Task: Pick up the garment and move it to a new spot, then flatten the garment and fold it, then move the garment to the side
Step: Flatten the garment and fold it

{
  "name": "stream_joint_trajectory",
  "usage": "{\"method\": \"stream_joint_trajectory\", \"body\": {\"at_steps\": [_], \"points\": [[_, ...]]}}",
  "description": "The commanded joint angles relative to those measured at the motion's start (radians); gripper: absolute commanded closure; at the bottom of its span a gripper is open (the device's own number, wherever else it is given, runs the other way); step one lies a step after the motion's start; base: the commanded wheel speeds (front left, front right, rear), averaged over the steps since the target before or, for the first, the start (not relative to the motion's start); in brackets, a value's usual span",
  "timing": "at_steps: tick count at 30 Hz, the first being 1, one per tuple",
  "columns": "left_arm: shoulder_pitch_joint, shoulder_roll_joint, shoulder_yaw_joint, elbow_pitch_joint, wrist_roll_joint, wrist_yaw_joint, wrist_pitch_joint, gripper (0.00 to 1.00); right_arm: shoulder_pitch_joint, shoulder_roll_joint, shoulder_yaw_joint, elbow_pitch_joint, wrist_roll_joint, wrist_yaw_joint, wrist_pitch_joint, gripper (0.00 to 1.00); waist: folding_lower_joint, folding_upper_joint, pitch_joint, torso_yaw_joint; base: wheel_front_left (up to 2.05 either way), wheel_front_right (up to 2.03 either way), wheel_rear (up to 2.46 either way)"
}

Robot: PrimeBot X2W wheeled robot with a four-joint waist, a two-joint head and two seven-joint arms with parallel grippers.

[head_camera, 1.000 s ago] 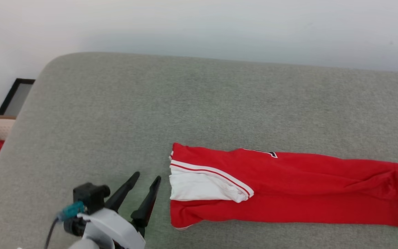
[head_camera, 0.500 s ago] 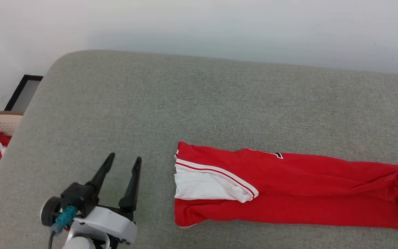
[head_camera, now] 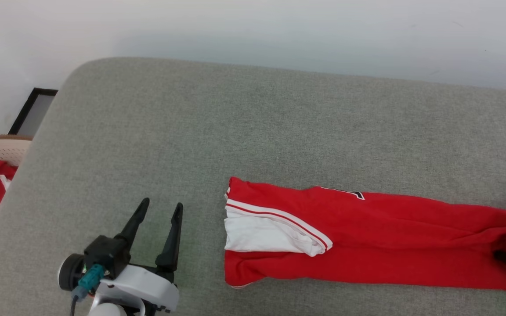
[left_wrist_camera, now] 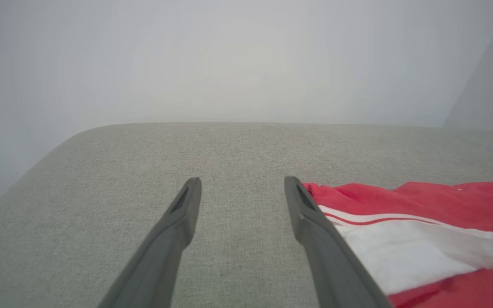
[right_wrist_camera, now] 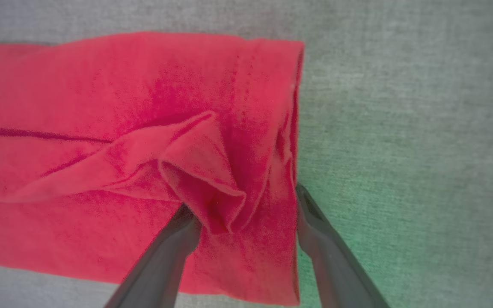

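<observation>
Left fingers farther from garment

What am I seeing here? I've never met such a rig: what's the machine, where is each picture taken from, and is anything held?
A two-armed robot; each arm ends in a gripper with two dark fingers. The wide picture is from its head camera, looking down at a grey cushioned surface, where a red garment with a white sleeve lies folded lengthwise. The other two look along each gripper's fingers. The left gripper is open beside the garment, holding nothing. The right gripper is open too, its fingers either side of a raised fold at the garment's other end.
</observation>
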Motion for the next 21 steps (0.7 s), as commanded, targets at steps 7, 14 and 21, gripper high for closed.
{"method": "stream_joint_trajectory", "body": {"at_steps": [7, 14, 21], "points": [[0.012, -0.028, 0.043, 0.017, 0.046, -0.024, -0.001, 0.0, 0.05, 0.071, -0.017, -0.045, -0.018, 0.006, -0.019, 1.0, 0.0, 0.0, 0.005, -0.007, 0.0, 0.0, 0.0], [0.009, -0.041, 0.071, -0.001, 0.056, -0.032, -0.001, 0.0, 0.06, 0.023, -0.126, -0.102, -0.008, 0.003, -0.106, 1.0, 0.0, 0.0, 0.019, -0.068, 0.0, 0.0, 0.0], [-0.018, -0.035, 0.12, -0.059, 0.056, -0.034, 0.0, 0.0, 0.055, -0.033, -0.264, -0.113, -0.01, 0.003, -0.19, 1.0, 0.0, 0.0, 0.076, -0.151, 0.0, 0.0, 0.0]]}}
